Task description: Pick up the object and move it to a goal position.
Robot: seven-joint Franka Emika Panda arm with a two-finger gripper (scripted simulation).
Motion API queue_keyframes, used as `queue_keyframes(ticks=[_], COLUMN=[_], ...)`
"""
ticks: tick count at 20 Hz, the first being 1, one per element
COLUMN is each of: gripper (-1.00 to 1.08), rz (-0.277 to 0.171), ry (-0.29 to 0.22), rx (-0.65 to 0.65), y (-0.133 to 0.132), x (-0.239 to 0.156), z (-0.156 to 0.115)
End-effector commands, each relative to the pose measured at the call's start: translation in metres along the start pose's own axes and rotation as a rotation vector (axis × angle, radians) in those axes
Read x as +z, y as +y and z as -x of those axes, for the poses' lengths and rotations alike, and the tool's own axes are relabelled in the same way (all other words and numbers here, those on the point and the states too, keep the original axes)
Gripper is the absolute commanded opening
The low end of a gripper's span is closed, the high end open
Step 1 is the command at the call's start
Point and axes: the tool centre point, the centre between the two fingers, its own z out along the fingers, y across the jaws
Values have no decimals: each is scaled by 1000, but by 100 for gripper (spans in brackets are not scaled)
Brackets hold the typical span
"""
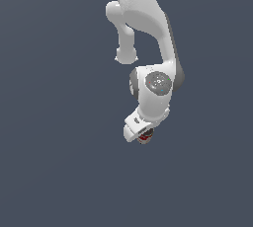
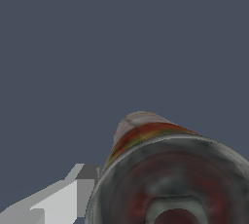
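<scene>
Can (image 2: 170,179) end fills the lower right of the wrist view; exterior shows only a red sliver (image 1: 145,136).

- The light is soft and even, with no dark shadows on the grey ground.
- The can (image 2: 170,179) looks blurry and blotchy up close.
- The arm (image 1: 148,38) looks bright white.

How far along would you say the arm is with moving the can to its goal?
Done: the pick looks made, since the can fills the lower right of the wrist view beside a claw finger and peeks out under the claw in the exterior view. In hand: carrying it. Left: reaching the goal, which no marker shows.
</scene>
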Motion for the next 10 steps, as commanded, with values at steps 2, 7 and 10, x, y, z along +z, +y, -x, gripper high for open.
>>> queue_keyframes(ticks=[2,7,10], gripper=[-100,-100,-100], rz=[3,4,4], ry=[5,5,5], rx=[-1,-1,-1], y=[-5,-16,-25], x=[-24,-68,-102], z=[-1,1,3])
